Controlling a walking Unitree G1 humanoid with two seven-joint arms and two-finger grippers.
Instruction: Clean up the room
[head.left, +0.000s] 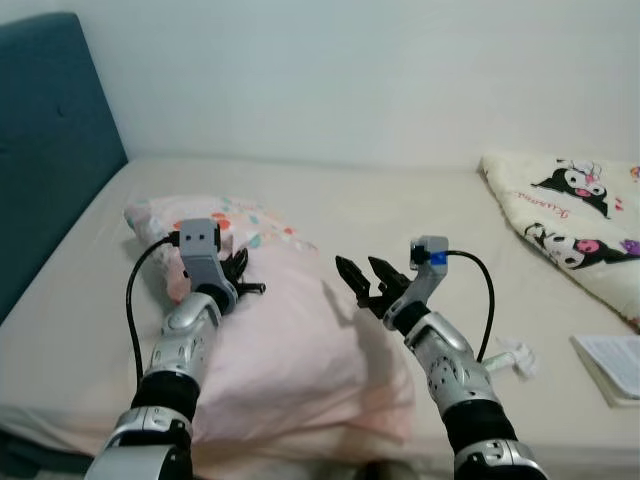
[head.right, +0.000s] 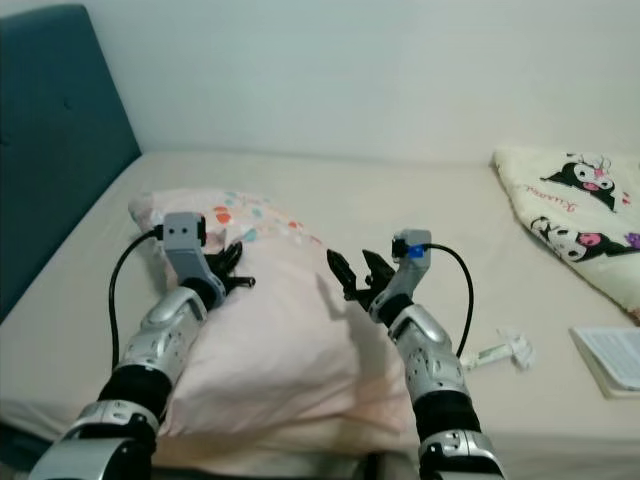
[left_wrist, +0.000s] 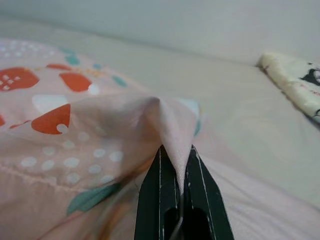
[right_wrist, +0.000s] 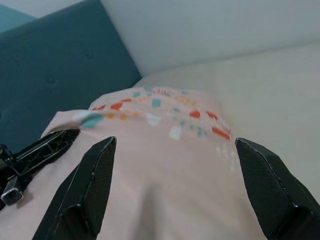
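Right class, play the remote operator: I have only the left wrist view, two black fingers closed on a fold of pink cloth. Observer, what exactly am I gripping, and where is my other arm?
Observer: The cloth is the cover of a pink pillow lying on the bed; the left gripper pinches it near the patterned end.
Operator: And the right arm?
Observer: The right gripper hovers by the pillow's right edge with its fingers spread, holding nothing.
Operator: Anything else on the bed to tidy?
Observer: A cartoon-print blanket lies bunched at the robot's far right, with a booklet and a small white plastic item nearer the front edge.
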